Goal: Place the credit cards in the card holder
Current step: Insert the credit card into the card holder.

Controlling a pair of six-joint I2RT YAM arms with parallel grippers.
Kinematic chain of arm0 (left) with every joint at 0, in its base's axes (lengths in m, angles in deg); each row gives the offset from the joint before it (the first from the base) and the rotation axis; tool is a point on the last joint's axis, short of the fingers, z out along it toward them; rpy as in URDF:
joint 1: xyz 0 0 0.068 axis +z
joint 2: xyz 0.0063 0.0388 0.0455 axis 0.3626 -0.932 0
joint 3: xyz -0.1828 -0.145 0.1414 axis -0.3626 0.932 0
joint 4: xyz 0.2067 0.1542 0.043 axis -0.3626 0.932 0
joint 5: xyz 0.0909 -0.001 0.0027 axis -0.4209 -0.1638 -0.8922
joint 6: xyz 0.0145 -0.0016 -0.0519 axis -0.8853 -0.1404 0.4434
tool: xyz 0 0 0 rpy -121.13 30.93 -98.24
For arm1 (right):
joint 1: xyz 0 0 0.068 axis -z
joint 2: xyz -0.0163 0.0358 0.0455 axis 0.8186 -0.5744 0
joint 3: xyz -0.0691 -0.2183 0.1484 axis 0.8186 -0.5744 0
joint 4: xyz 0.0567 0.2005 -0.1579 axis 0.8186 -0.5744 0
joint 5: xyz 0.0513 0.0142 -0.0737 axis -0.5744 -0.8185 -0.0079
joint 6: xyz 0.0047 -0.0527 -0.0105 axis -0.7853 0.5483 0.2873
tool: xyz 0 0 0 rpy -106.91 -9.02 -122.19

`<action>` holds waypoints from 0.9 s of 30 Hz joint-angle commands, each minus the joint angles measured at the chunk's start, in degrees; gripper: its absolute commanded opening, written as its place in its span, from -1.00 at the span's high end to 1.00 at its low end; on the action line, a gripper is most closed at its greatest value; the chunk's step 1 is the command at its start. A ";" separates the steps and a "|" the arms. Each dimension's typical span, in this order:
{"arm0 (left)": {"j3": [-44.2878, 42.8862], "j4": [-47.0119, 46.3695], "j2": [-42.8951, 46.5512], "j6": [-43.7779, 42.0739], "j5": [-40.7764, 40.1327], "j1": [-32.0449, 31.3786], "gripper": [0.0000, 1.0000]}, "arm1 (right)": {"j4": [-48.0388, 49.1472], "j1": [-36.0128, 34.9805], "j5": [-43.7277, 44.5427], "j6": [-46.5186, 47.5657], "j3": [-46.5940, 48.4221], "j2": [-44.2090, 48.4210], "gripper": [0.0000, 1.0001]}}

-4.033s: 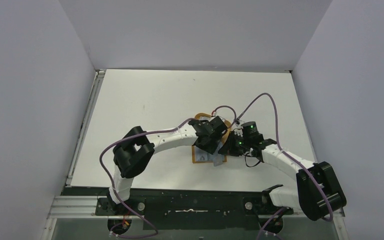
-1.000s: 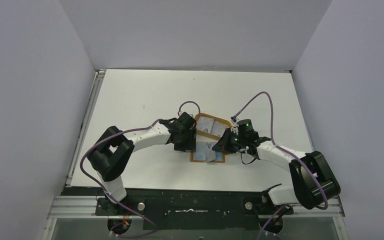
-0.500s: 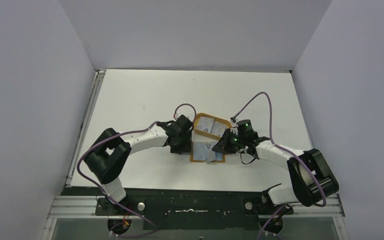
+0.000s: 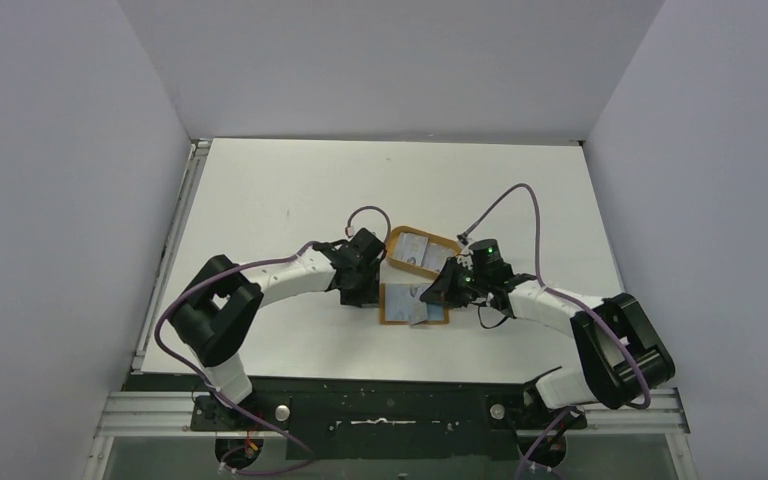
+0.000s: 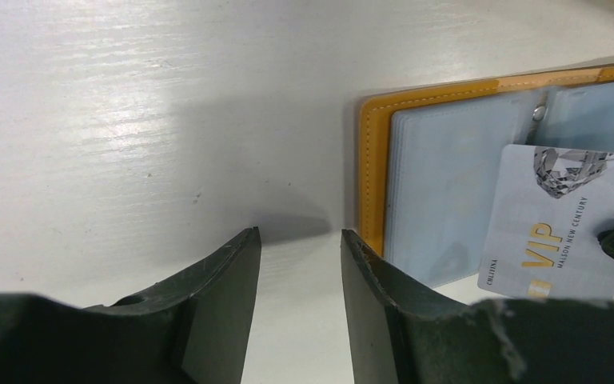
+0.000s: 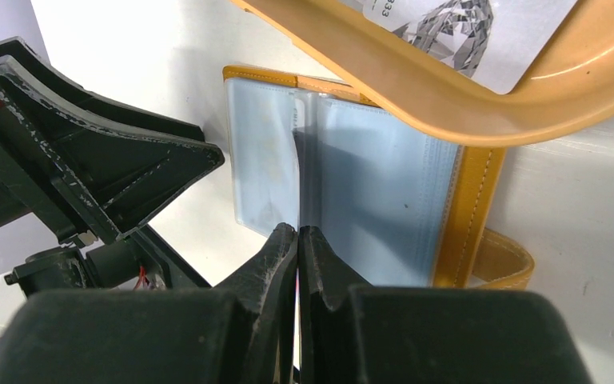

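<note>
- Currently the card holder [image 5: 374,152] lies open and flat on the counter [image 5: 128,112], with its clear pockets facing up and its orange-brown rim framing them.
- Its snap tab [image 6: 502,264] sticks out past one side of the rim.
- The right claw [image 6: 297,230] is clenched, fingertips pressed together, pinching a pale VIP card [image 5: 556,216] by one edge.
- From the right wrist camera that card shows only as a thin edge-on line running out from the tips over the pockets.
- Seen from the left wrist, the VIP card sits slantwise over the holder's pockets, printed face up, with one corner reaching past the holder's edge.
- Whether any part of it is inside a pocket, I cannot tell.
- The left claw [image 5: 300,236] is released, its jaws parted with nothing between them.
- It hangs low over bare counter, just beside the holder's left rim.
- A tan-rimmed oval tray [image 6: 448,100] sits just beyond the holder, and in the right wrist view its rim crosses the holder's far edge.
- A second card [image 6: 456,24] with a diamond print lies inside the tray.
</note>
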 commanded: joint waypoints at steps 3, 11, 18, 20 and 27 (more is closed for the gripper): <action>-1.58 -0.25 -2.98 -1.60 2.50 0.26 0.23 | 4.41 -0.52 -0.01 -0.47 0.65 -1.31 1.00; -2.01 -0.37 -4.41 -2.07 3.46 0.23 0.25 | 1.97 -0.54 2.98 1.62 1.10 -1.75 1.00; -2.50 -0.28 -5.63 -2.29 3.77 0.27 0.29 | -2.65 -1.47 7.30 7.61 2.67 -2.15 1.00; -2.59 -0.28 -5.84 -2.33 3.77 0.22 0.30 | -4.90 -1.93 8.28 8.61 3.09 -2.11 1.00; -2.64 -0.26 -6.38 -2.42 3.77 0.21 0.31 | -3.79 -3.62 9.66 8.73 3.97 -2.84 1.00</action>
